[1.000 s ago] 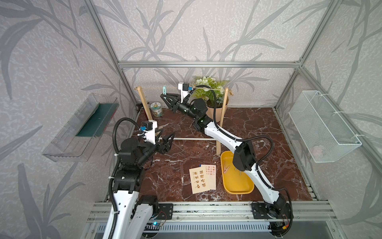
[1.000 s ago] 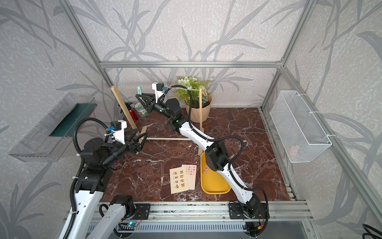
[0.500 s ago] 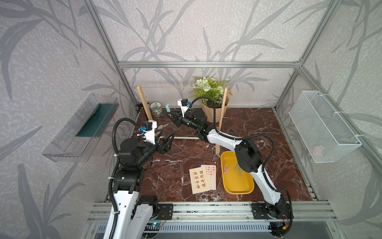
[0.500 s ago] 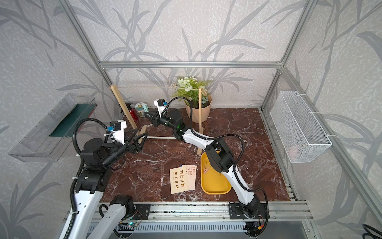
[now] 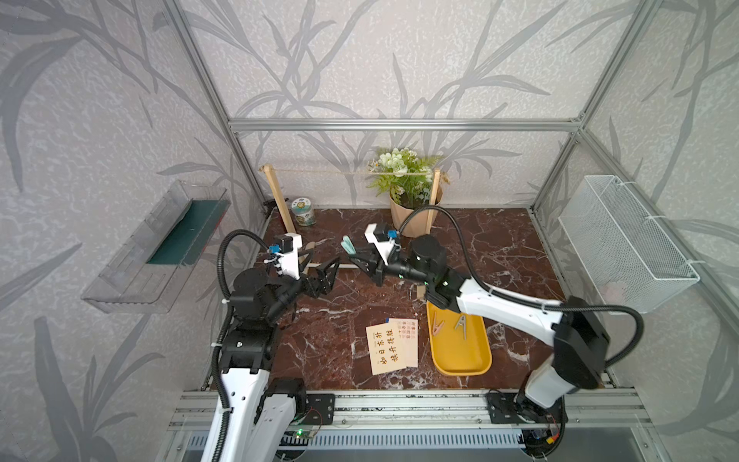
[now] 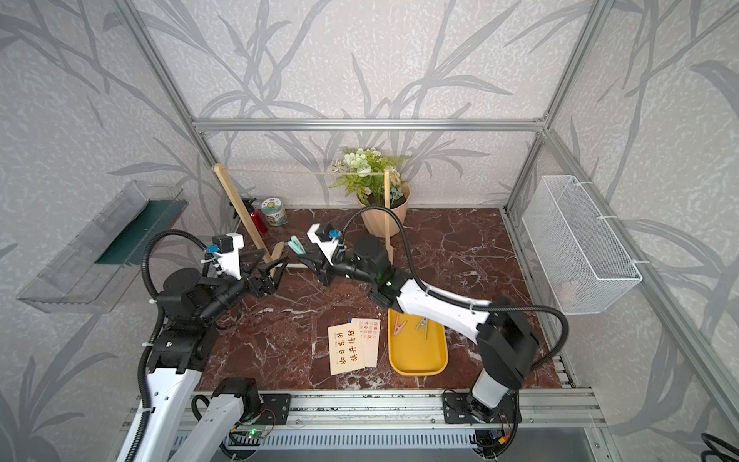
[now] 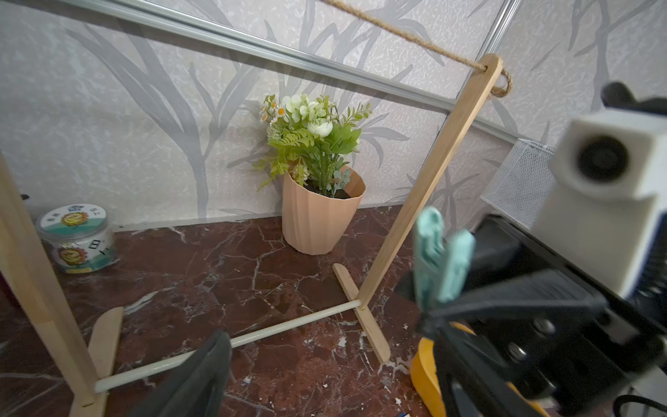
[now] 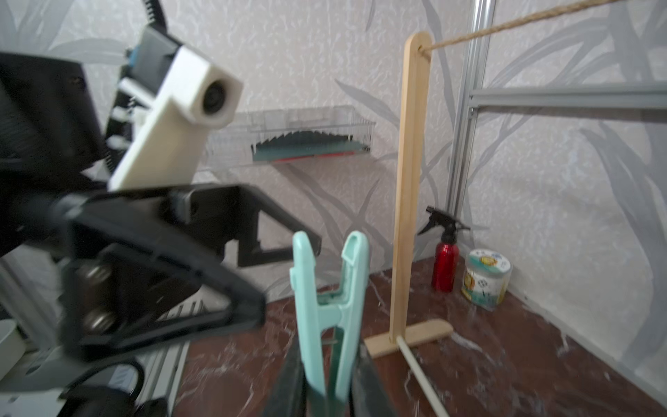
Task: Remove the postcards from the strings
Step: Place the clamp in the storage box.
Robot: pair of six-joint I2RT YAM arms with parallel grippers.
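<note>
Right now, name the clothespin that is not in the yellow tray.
The mint-green clothespin: the right gripper holds it in the air, while the pink clothespin and the grey clothespin lie in the yellow tray.

Desk (image 5: 500, 248): dark red-brown marble, white veining.
Walls (image 5: 360, 60): pale grey, darker grey leaf print.
Twine (image 5: 320, 171): tan. Posts (image 7: 426, 202): light wood. Crossbar (image 7: 288, 323): white.
Front postcard (image 5: 384, 349): cream, black and orange characters.
Second postcard (image 5: 408, 334): cream, small orange text.
Third postcard (image 5: 388, 320): only a blue corner shows.
Tray (image 5: 460, 360): yellow. Pink clothespin (image 5: 438, 326) in it.
Mint clothespin (image 8: 330, 310): pale green.
Pot (image 7: 317, 220): peach, ribbed.
Flowers (image 7: 319, 126): white among green leaves.
Spray bottle (image 8: 445, 263): red, black head.
</note>
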